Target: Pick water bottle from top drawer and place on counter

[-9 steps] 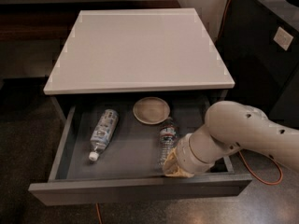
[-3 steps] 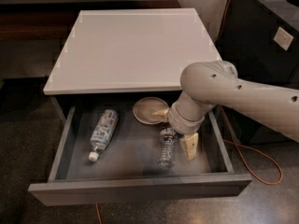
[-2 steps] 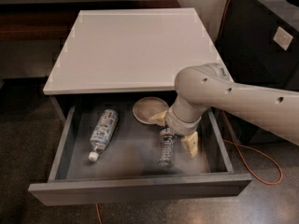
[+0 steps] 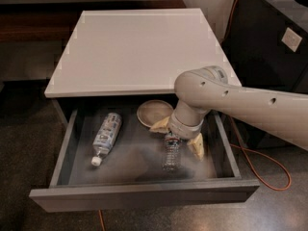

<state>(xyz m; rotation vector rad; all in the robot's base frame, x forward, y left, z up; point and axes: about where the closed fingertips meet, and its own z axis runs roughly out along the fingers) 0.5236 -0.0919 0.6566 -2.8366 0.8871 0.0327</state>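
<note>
The top drawer [image 4: 144, 194] is pulled out below the white counter [image 4: 139, 47]. The clear ribbed water bottle [image 4: 171, 154] lies in the drawer's right half, pointing front to back. My gripper [image 4: 177, 136] hangs over the bottle's far end. It is open, with one tan finger [image 4: 159, 125] to the bottle's left near the bowl and the other [image 4: 196, 147] to its right. The wrist hides the bottle's far end. I cannot tell whether the fingers touch the bottle.
A labelled bottle with a white cap [image 4: 107, 132] lies in the drawer's left half. A shallow tan bowl [image 4: 153, 111] sits at the drawer's back middle. A black unit [image 4: 274, 37] stands to the right, with an orange cable [image 4: 269, 173] on the floor.
Three seconds ago the gripper was low at the drawer's front right; it has since moved back over the clear bottle. In the last second it shifted only slightly. The bottle has not moved.
</note>
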